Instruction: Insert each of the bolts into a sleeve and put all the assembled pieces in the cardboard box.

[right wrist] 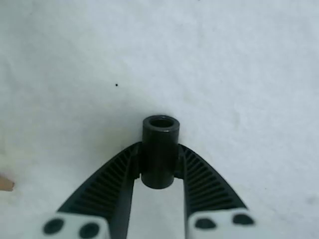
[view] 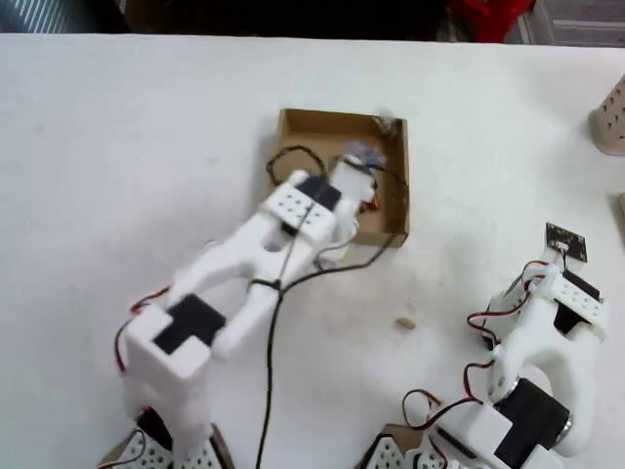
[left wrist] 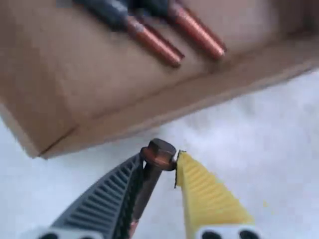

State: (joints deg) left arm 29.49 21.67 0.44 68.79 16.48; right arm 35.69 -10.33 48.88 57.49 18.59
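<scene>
With the left claw (left wrist: 160,164) pinching a bare bolt (left wrist: 157,152), the cardboard box (left wrist: 149,114) just beyond its tips, and the right claw (right wrist: 159,148) clamping a sleeve (right wrist: 160,134) upright, insertion seems in hand; next, the bolt must line up with the sleeve's bore.

No text, label or number is readable.

A tan scrap (view: 405,322) lies on the white table (view: 117,147).

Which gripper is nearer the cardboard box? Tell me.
Left. The left gripper holds a bolt at the cardboard box; the right gripper, holding a sleeve, sits well away.
</scene>
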